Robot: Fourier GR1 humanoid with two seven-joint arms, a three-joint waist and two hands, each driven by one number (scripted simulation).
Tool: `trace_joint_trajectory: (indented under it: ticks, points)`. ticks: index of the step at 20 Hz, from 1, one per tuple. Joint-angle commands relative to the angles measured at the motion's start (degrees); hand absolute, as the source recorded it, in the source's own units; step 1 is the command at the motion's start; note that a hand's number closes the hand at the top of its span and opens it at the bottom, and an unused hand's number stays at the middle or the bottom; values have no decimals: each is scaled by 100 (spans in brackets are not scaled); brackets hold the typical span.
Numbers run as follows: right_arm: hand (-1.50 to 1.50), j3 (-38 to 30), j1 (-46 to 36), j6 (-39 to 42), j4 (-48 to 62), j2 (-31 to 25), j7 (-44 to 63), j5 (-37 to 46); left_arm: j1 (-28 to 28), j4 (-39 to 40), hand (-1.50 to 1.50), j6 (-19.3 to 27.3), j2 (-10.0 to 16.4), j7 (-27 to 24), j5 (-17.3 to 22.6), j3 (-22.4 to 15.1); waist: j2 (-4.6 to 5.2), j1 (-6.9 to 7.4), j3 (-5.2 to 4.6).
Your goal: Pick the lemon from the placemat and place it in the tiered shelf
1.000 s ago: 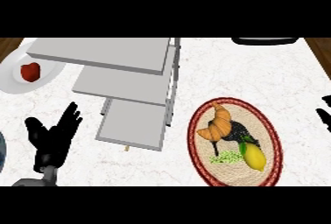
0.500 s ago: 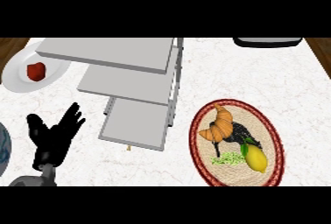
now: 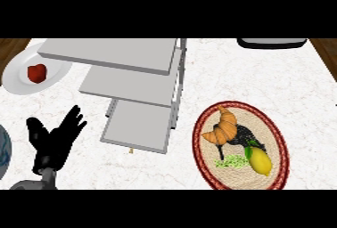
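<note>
- Hardly a shift: left hand [image 3: 54, 140] still spread open, lower left
- lemon [image 3: 260, 162] and croissant [image 3: 223, 129] lie on placemat [image 3: 265, 125]
- red item [image 3: 37, 73] sits on plate [image 3: 16, 82] beside tiered shelf [image 3: 132, 84]

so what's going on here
Nothing is being handled yet. The lemon lies on the round woven placemat, next to a croissant. The grey tiered shelf stands to the placemat's left. The left hand rests open at the lower left, holding nothing; the right hand is out of view.
</note>
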Motion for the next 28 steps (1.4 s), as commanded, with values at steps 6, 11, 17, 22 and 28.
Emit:
trace_joint_trajectory:
  ticks: [6,11,17,22,28]
  points:
    - [-150,1053,-591,-1128,-1380,585,2618,1082,-351,575,0,-158,-75,182,-38,109,73,108,-25]
    - [-150,1860,-1103,-1189,-1761,967,4028,1537,-177,594,0,-273,-74,33,-131,148,66,127,-26]
    - [-150,2366,-1005,-803,-1598,1200,4158,2261,257,89,0,-152,-267,2,-350,28,50,108,-18]
    - [-150,2885,-1138,-928,-1237,1605,4339,3125,-418,520,0,-164,-394,339,-314,144,62,87,-18]
    - [-150,2621,-765,-732,-1649,1640,4464,3498,-212,8,0,84,-510,637,-526,172,47,66,-16]
